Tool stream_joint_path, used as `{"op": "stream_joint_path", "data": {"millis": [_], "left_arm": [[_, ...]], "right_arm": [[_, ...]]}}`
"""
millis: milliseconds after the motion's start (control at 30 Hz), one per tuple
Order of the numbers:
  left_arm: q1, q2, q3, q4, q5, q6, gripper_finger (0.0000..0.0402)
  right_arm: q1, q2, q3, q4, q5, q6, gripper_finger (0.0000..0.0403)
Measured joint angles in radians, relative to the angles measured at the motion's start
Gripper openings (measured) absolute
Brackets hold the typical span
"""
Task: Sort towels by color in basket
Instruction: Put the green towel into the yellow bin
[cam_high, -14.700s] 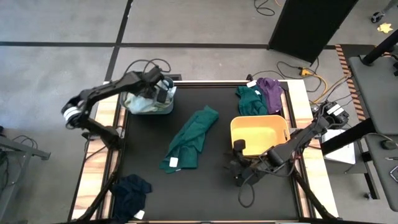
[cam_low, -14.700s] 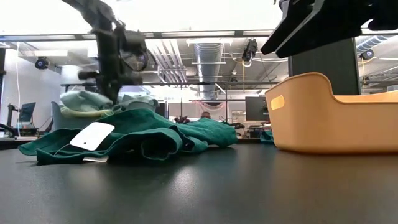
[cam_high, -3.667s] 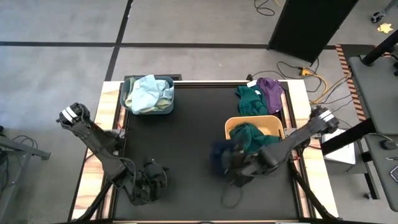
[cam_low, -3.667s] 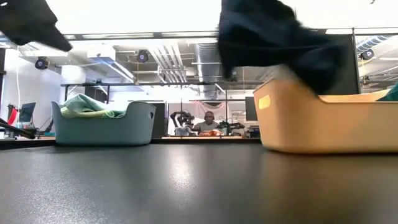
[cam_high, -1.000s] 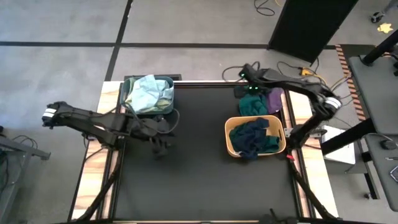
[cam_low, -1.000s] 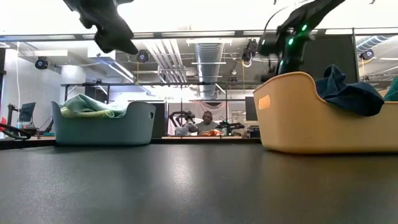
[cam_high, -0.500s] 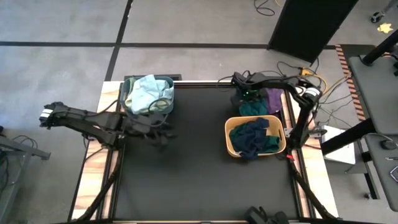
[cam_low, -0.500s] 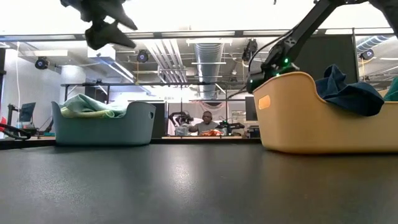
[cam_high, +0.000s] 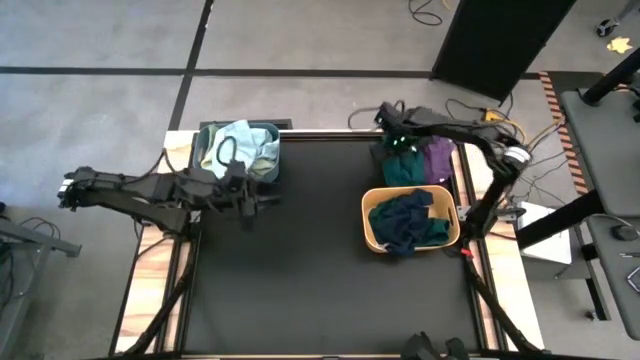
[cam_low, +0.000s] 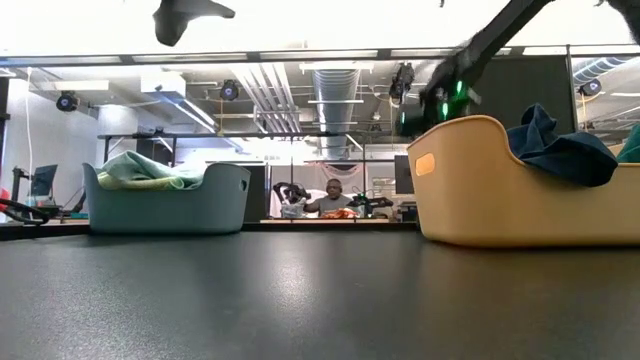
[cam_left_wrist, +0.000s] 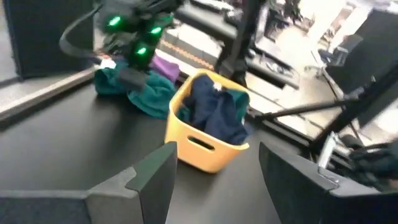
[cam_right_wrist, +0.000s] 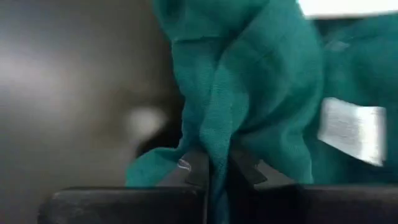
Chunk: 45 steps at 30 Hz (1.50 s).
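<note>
One teal towel (cam_right_wrist: 261, 93) pinched in right gripper (cam_right_wrist: 214, 171), left gripper (cam_left_wrist: 214, 171) open

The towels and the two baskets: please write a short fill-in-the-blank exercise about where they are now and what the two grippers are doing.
1. The navy towel lies in the ____ basket.
2. The right gripper is shut on a fold of the ____ towel.
3. The left gripper is open and holds ____.
4. The purple towel lies on the table beside the dark green towel, outside ____ baskets.

Missing words: yellow; dark green; nothing; both
</note>
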Motion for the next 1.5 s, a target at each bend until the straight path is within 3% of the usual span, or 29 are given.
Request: {"op": "stream_joint_path", "data": {"millis": [167,300,400,533,633,867,1133,1333,1500], "left_arm": [[0.017,-0.047,0.000,0.000,-0.038,0.020,0.0213],[0.019,-0.076,-0.001,0.000,-0.122,0.036,0.0213],[0.019,-0.098,-0.001,0.001,-0.129,0.063,0.0213],[0.018,-0.114,-0.001,0.001,-0.120,0.091,0.0213],[0.018,-0.126,-0.001,-0.002,-0.119,0.112,0.0213],[0.018,-0.170,-0.002,-0.022,-0.120,0.161,0.0213],[0.019,-0.144,-0.002,0.008,-0.183,0.186,0.0213],[0.019,-0.054,-0.002,0.106,-0.178,0.179,0.0213],[0.024,0.007,0.039,0.096,-0.111,0.186,0.0210]], "right_arm": [[0.002,-0.173,0.118,-0.093,-0.047,-0.013,0.0013],[0.005,-0.324,0.211,-0.164,-0.125,-0.003,0.0013],[0.019,-0.419,0.249,-0.207,-0.216,0.044,0.0013],[0.086,-0.562,0.269,-0.206,-0.396,0.143,0.0013],[0.188,-0.648,0.266,-0.222,-0.451,0.222,0.0013],[0.489,-0.727,0.265,-0.310,-0.441,0.429,0.0013],[0.640,-0.637,0.190,-0.688,-0.202,0.552,0.0013],[0.638,-0.556,-0.031,-0.459,-0.122,0.545,0.0013],[0.610,-0.439,-0.230,-0.308,-0.081,0.548,0.0013]]}}
